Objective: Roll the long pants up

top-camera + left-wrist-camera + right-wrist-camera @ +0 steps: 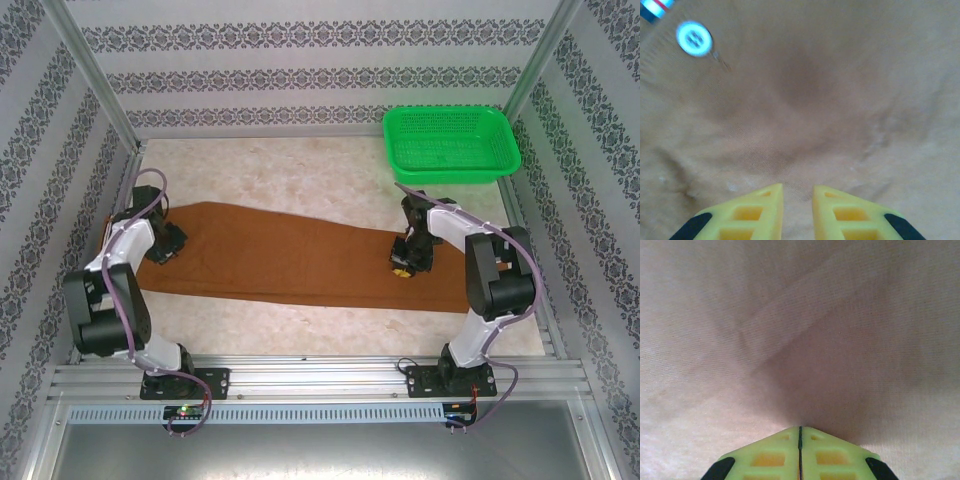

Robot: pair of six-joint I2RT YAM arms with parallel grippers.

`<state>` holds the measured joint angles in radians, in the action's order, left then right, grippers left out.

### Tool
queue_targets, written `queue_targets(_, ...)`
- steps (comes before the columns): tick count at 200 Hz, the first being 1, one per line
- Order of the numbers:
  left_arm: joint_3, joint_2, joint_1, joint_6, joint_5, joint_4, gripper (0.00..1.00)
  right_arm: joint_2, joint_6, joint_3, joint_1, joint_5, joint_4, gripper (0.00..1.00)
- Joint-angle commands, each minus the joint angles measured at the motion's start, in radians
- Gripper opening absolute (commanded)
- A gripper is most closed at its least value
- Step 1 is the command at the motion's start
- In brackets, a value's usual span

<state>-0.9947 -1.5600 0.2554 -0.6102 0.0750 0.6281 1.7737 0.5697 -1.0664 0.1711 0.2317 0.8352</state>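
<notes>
Left claw (797,199): jaws a little apart, tips a little above the cloth, nothing visibly between them. Just ahead of it, a pale button (694,38) marks the waist end.

Right claw (800,440): jaws nearly closed. Creases in the cloth run in toward the tips, but whether a fold is nipped there cannot be told.

The long pants (290,260) lie flat across the worktop (300,180), parallel to its near edge. The waist is toward the left edge under the left claw, and the legs taper toward the right edge. The right claw sits on the legs, short of the hems. A green basket (450,145) stands at the far right corner, well apart from the garment.

Handling, as judged: the cloth is light, soft and limp — it will sag, crease and slide on the smooth worktop instead of holding a shape. Grip at one end, both layers together, near the outer edges of that end. A pinch mid-panel will only tent the top layer. Keep the roll tight and even, or it is likely to skew.
</notes>
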Motion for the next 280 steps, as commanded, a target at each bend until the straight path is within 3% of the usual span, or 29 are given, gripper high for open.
queue_targets(1, -0.012, -0.062, 0.002, -0.007, 0.051, -0.013, 0.22, 0.064, 0.004, -0.014, -0.027, 0.022, 0.012, 0.10)
queue_targets(59, -0.087, -0.223, 0.005, -0.060, 0.138, -0.075, 0.25, 0.243, 0.054, -0.258, -0.147, 0.105, 0.069, 0.10)
queue_targets(104, -0.162, -0.300, 0.005, -0.102, 0.168, -0.100, 0.22, 0.384, 0.032, -0.541, -0.198, 0.060, 0.171, 0.12)
queue_targets(111, -0.168, -0.296, 0.005, -0.107, 0.178, -0.107, 0.21, 0.359, 0.031, -0.547, -0.215, 0.031, 0.158, 0.18)
queue_targets(121, -0.178, -0.278, 0.002, -0.108, 0.183, -0.116, 0.25, 0.289, 0.025, -0.534, -0.245, -0.029, 0.138, 0.39)
queue_targets(142, -0.220, -0.245, -0.017, -0.074, 0.149, -0.076, 0.34, 0.092, -0.019, -0.460, -0.329, -0.170, 0.111, 0.72)
queue_targets(149, -0.232, -0.239, -0.023, -0.059, 0.136, -0.063, 0.35, 0.040, -0.035, -0.437, -0.360, -0.202, 0.114, 0.76)
queue_targets(183, -0.257, -0.260, -0.025, -0.035, 0.088, -0.028, 0.32, -0.102, -0.036, -0.330, -0.564, -0.231, 0.107, 0.76)
queue_targets(207, -0.259, -0.304, -0.024, -0.048, 0.137, -0.054, 0.26, -0.107, -0.036, -0.284, -0.666, -0.235, 0.075, 0.73)
queue_targets(242, -0.269, -0.336, -0.027, -0.043, 0.159, -0.065, 0.24, -0.058, -0.016, -0.271, -0.759, -0.234, 0.004, 0.71)
queue_targets(280, -0.268, -0.347, -0.028, -0.033, 0.159, -0.067, 0.24, 0.045, -0.001, -0.277, -0.773, -0.203, -0.064, 0.70)
